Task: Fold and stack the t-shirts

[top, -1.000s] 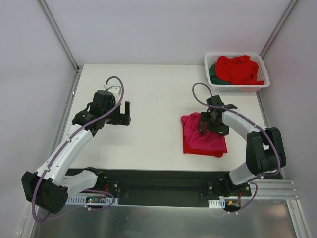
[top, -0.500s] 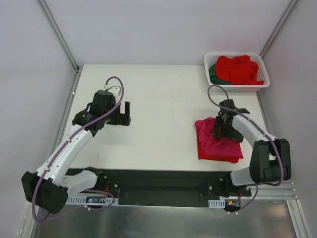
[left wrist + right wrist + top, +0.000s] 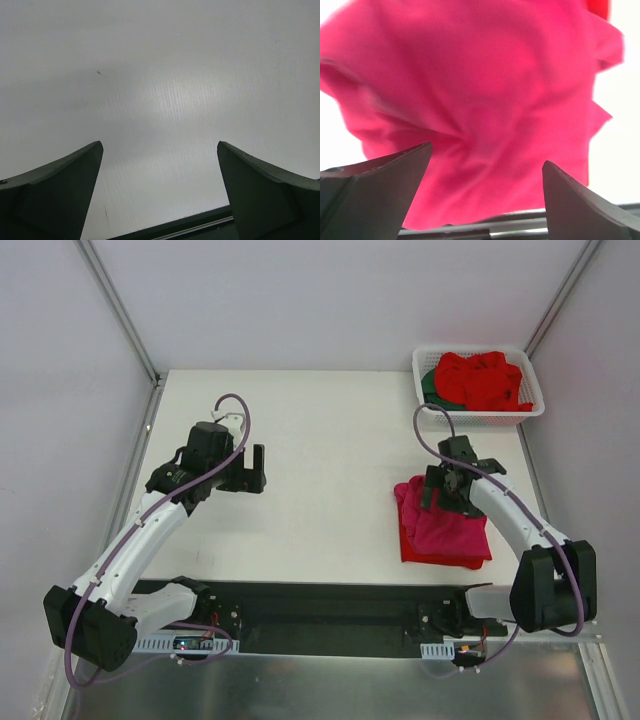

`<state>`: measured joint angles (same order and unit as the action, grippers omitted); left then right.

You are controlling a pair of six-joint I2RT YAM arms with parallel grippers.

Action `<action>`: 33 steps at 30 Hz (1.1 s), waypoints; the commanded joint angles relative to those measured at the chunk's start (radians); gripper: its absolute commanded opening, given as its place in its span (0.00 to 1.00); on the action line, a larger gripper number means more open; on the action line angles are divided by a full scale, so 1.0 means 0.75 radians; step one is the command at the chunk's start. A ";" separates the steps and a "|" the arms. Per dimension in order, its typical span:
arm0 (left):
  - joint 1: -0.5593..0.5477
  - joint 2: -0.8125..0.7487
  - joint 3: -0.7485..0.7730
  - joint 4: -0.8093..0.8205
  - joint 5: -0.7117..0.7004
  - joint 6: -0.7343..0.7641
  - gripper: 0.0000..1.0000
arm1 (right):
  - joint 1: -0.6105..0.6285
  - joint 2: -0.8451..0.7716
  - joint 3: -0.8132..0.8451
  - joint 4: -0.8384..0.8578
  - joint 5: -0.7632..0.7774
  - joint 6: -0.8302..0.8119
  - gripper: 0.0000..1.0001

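A folded magenta-pink t-shirt (image 3: pixel 450 532) lies on a folded bright red t-shirt (image 3: pixel 405 540) at the table's right. My right gripper (image 3: pixel 447 495) hovers open over the far edge of this stack. In the right wrist view the pink cloth (image 3: pixel 485 85) fills the space beyond the open jaws (image 3: pixel 486 155), with nothing between them. More red t-shirts (image 3: pixel 485 378) and a dark green one (image 3: pixel 432 388) sit crumpled in the basket. My left gripper (image 3: pixel 250 475) stands open over bare table (image 3: pixel 160 75) on the left, holding nothing (image 3: pixel 160 144).
The white slotted basket (image 3: pixel 478 418) stands at the far right corner. Grey walls and metal posts close in the table on three sides. A black rail (image 3: pixel 330 605) with both arm bases runs along the near edge.
My right arm has slid the pink and red stack to the right, then drawn back a little toward its far edge. The left arm has stayed still.
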<state>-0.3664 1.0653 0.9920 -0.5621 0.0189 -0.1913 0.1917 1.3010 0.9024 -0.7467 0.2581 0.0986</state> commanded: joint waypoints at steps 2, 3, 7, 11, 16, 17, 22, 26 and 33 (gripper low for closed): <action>-0.006 -0.019 -0.003 0.019 0.018 0.004 0.99 | 0.098 0.010 0.059 0.155 0.002 -0.013 0.98; -0.006 -0.017 -0.003 0.019 0.018 0.004 0.99 | 0.108 0.010 0.055 0.187 -0.007 -0.013 0.99; -0.006 -0.011 -0.008 0.019 0.016 0.008 0.99 | 0.129 0.043 0.051 0.369 -0.062 -0.001 0.94; -0.006 -0.007 -0.014 0.017 0.016 0.008 0.99 | 0.182 0.130 0.093 0.425 -0.025 0.001 0.91; -0.006 -0.009 -0.020 0.017 0.008 0.012 1.00 | 0.264 0.210 0.181 0.446 -0.021 -0.001 0.86; -0.006 -0.007 -0.022 0.019 0.006 0.010 0.99 | 0.272 0.223 0.192 0.443 -0.025 0.001 0.85; -0.004 -0.007 -0.026 0.017 0.006 0.010 0.99 | 0.315 0.270 0.247 0.435 -0.058 0.028 0.74; -0.006 -0.003 -0.026 0.019 0.001 0.010 0.99 | 0.354 0.288 0.271 0.411 -0.056 0.052 0.67; -0.006 0.001 -0.032 0.019 0.008 0.010 0.99 | 0.407 0.347 0.251 0.400 -0.074 0.100 0.60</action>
<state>-0.3664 1.0657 0.9810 -0.5587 0.0189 -0.1909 0.4709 1.5448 1.0760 -0.4400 0.2192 0.1322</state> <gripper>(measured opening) 0.993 0.604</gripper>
